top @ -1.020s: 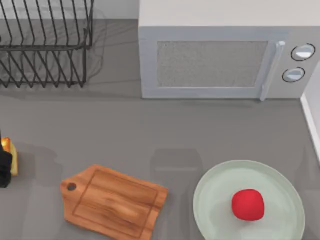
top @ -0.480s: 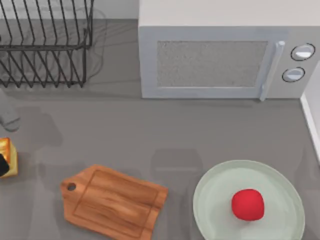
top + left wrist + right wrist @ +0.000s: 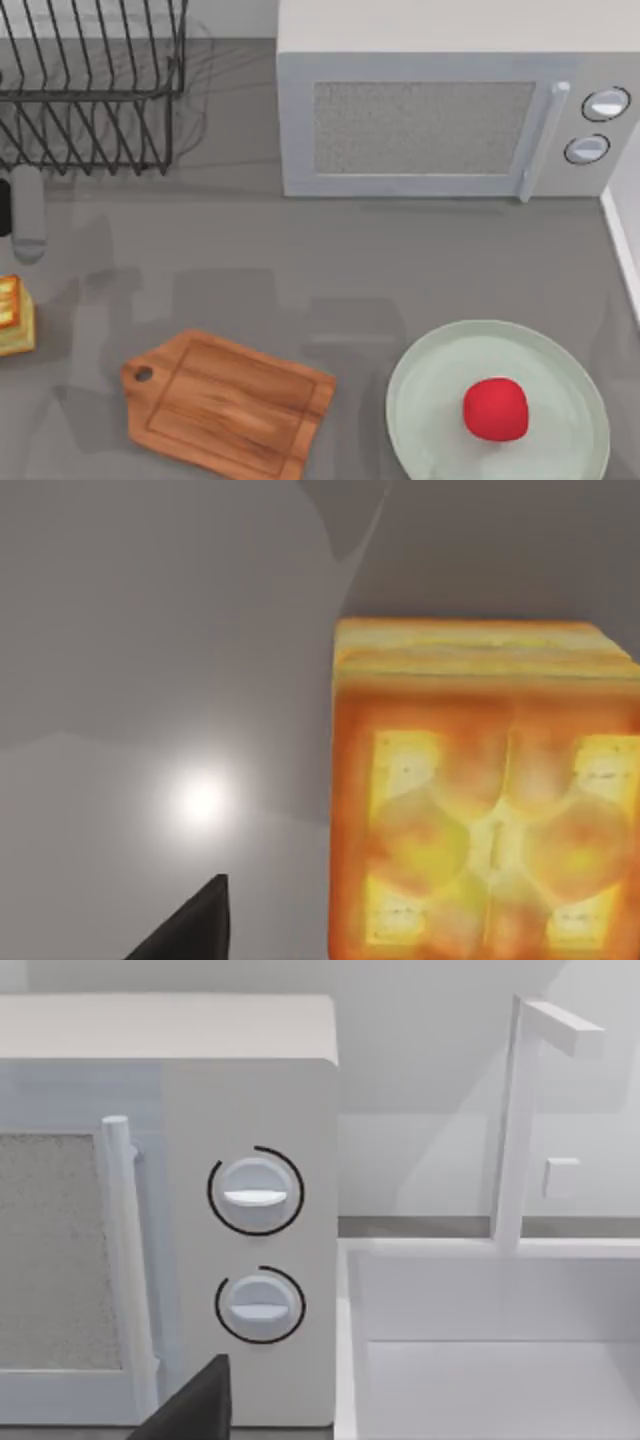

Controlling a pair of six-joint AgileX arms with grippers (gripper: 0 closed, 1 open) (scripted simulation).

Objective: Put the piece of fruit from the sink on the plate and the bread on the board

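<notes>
1. Fruit half looks sorted: the red apple-like fruit (image 3: 496, 408) sits on the pale green plate (image 3: 420, 400) at the top view's lower right. Nothing is touching it.

2. The bread (image 3: 15, 315) is the open item. It stands on the grey counter at the top view's far left edge, well apart from the wooden cutting board (image 3: 225, 405), and it isn't in any grip.

3. The left gripper (image 3: 22, 220) is up the left edge near the dish rack (image 3: 90, 85), close to the bread. Whether its fingers are apart or together, can't tell. In the left wrist view the bread (image 3: 485, 790) sits just beside one dark fingertip (image 3: 190, 925), toasted face to the camera.

4. Risk one: the cube is right at the top view's left edge, so a sloppy approach could nudge it out of sight.

5. Risk two: smooth little cube, so an off-centre pinch probably twists it or pops it out mid-carry.

6. Risk three: dropping it short of the board, or on the handle end.

7. The right arm is parked, its camera facing the microwave (image 3: 170, 1210) and sink (image 3: 480, 1340); finger state unknown too.
</notes>
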